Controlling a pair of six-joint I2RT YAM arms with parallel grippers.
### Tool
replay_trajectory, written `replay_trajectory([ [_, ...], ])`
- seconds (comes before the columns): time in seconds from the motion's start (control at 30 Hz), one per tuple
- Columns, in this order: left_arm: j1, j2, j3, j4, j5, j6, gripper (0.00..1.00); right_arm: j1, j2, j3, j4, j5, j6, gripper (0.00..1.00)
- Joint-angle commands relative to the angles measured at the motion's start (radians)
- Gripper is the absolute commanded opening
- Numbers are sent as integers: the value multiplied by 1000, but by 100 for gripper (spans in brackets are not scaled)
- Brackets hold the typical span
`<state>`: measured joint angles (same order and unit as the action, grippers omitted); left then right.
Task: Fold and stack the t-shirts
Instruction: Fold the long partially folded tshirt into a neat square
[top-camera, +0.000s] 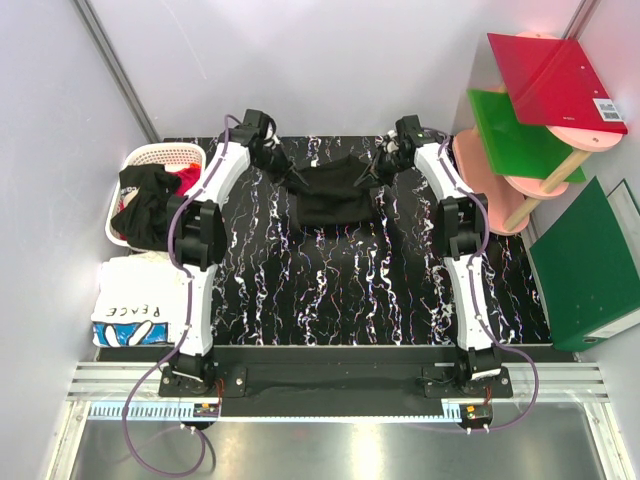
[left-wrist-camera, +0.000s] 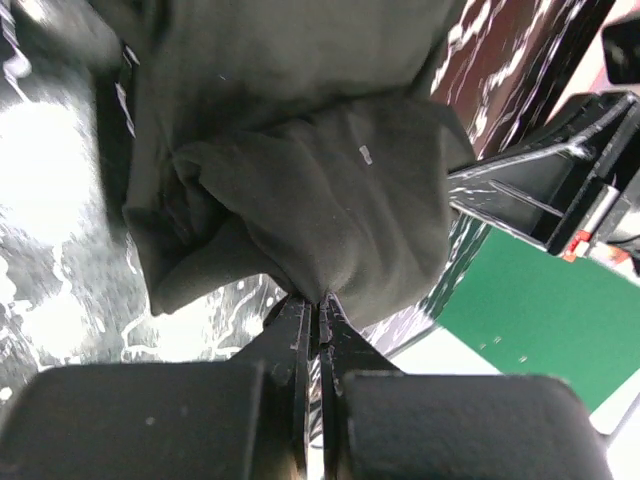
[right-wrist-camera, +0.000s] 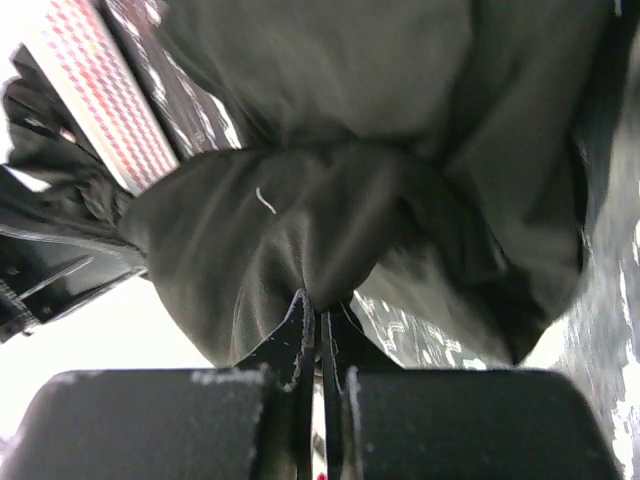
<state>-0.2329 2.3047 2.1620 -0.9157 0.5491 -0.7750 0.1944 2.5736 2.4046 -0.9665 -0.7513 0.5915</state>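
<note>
Fabric pinched on both sides, folks: the left gripper (left-wrist-camera: 318, 302) is clamped tight on a bunched edge of the black t-shirt (top-camera: 335, 195), and the right gripper (right-wrist-camera: 320, 305) has its jaws squeezed on the opposite edge. The shirt is strung between them at the far end of the marbled table (top-camera: 340, 300), upper edge lifted, lower part draped on the surface. Off to the left, the white basket (top-camera: 165, 152) holds more black and red shirts (top-camera: 150, 200), and the white PEACE shirt (top-camera: 135, 305) lies just in front of it, looking folded.

Now the danger, as I read it: each grip bites only a small wad of cloth, so an uneven pull could slide one corner free and collapse the fold. If the arms travel out of step, the shirt twists and lands crooked. And slack cloth dragging over the table could bunch under itself, spoiling the crease.
</note>
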Motion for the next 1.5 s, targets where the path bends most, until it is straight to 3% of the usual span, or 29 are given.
replay_trajectory([
  [0.0,35,48,101,73,77,-70,0,-18,101,229,29,-31,73,1],
  [0.03,40,61,104,93,87,-76,10,-21,120,249,43,-37,89,2],
  [0.07,46,87,111,130,110,-82,32,-26,135,263,63,-43,118,5],
  [0.1,49,99,116,144,121,-90,55,-26,151,272,99,-27,125,22],
  [0.13,52,111,124,155,132,-89,84,-26,154,271,118,-10,126,32],
  [0.17,55,120,128,182,140,-90,99,-26,148,269,129,16,114,41],
  [0.2,56,119,125,199,155,-84,99,-23,117,242,161,91,104,61],
  [0.3,61,65,67,276,166,-60,99,-16,-34,62,327,258,91,84],
  [0.37,66,27,32,287,181,-50,99,-16,-122,-51,429,326,103,93],
  [0.43,67,7,13,287,189,-46,99,-16,-232,-182,540,395,111,97],
  [0.53,66,-14,-7,288,183,-24,99,-16,-317,-260,572,399,108,98],
  [0.8,69,177,176,330,209,-78,98,-16,-504,-525,629,326,130,98],
  [0.9,69,118,99,331,167,-23,99,-18,-501,-561,626,328,102,99],
  [1.03,93,-43,-118,311,77,60,99,-15,-409,-498,617,339,65,99],
  [1.13,121,-88,-185,253,43,109,99,-4,-278,-322,543,363,4,99],
  [1.23,141,-106,-194,204,38,141,99,11,-97,-13,369,394,-68,98],
  [1.27,142,-111,-194,195,23,161,99,14,-1,168,277,414,-81,98],
  [1.33,147,-120,-188,183,8,177,99,16,72,342,226,425,-90,97],
  [1.47,158,-105,-171,164,17,195,99,16,137,369,249,451,-91,95],
])
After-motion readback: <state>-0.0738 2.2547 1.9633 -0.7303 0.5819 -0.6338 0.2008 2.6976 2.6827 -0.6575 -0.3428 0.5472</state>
